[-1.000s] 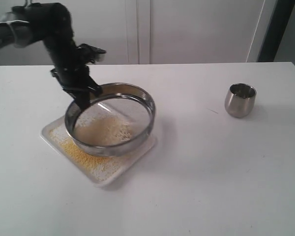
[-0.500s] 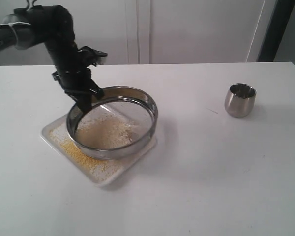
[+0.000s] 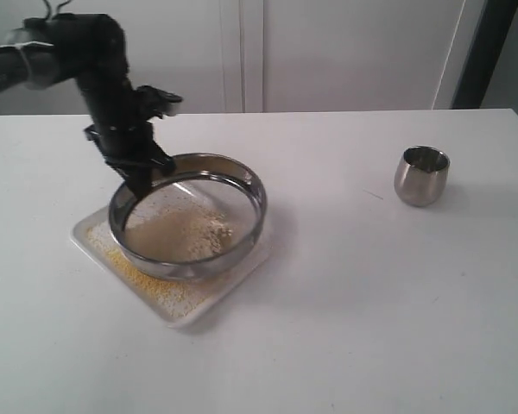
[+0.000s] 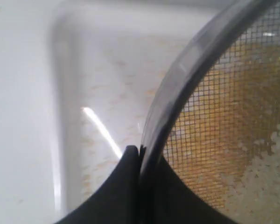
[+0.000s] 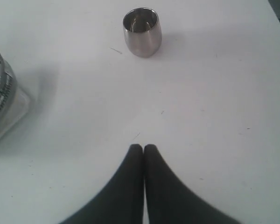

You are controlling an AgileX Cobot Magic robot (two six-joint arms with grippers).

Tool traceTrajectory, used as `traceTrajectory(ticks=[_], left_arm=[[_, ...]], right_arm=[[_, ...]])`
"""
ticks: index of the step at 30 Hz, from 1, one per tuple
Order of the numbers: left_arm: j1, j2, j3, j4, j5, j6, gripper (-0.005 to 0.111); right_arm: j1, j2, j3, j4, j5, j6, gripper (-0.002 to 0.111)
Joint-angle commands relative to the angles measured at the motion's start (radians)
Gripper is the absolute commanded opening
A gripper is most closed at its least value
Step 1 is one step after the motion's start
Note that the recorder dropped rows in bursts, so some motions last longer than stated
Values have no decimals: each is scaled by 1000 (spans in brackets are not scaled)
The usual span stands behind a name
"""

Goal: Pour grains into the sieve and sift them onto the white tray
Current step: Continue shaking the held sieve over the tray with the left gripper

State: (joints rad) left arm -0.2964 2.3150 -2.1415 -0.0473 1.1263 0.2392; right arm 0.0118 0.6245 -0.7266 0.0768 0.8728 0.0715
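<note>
The wide steel sieve (image 3: 190, 216) hangs just over the white tray (image 3: 177, 309) at the table's left. My left gripper (image 3: 140, 183) is shut on the sieve's far left rim (image 4: 186, 70), one finger on each side of the wall. Pale coarse grains (image 3: 186, 233) lie on the mesh (image 4: 233, 121). Fine yellow grains (image 3: 142, 278) are spread on the tray beneath, also visible through the mesh. My right gripper (image 5: 143, 148) is shut on nothing, above bare table; it does not show in the exterior view.
A small rounded steel cup (image 3: 422, 175) stands upright at the right of the table, seen also ahead of the right gripper (image 5: 142, 31). The white tabletop (image 3: 371, 285) stretches between cup and tray. A white wall runs behind the table.
The left gripper has shaken the sieve: it swung right half a second ago, then back left. The coarse grains shifted on the mesh. The cup stayed put.
</note>
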Motion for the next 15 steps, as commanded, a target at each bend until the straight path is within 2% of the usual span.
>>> traceTrajectory(ticks=[1,4,5,6,8,9,10,11,13,15], left_arm=[[51,-3,-21,-160,95,5,0],[-51,-5,-21,-93,95,15,0],[-55,-5,-23,-24,95,22,0],[-40,-5,-25,9,95,17,0],[41,-5,-27,18,87,-16,0],[79,-5,-27,-55,95,-24,0],[86,-5,-27,-123,95,-24,0],[73,-11,-20,-155,95,-24,0],[-2,-40,-1,-152,95,-24,0],[-57,-61,-1,-85,95,5,0]], right_arm=[[-2,-5,4,1,-8,5,0],[-2,-5,4,1,-8,5,0],[-2,-5,4,1,-8,5,0],[-2,-5,4,1,-8,5,0],[-2,-5,4,1,-8,5,0],[-2,-5,4,1,-8,5,0],[-2,-5,4,1,-8,5,0],[-2,-5,4,1,-8,5,0],[-2,-5,4,1,-8,5,0],[-2,-5,4,1,-8,5,0]])
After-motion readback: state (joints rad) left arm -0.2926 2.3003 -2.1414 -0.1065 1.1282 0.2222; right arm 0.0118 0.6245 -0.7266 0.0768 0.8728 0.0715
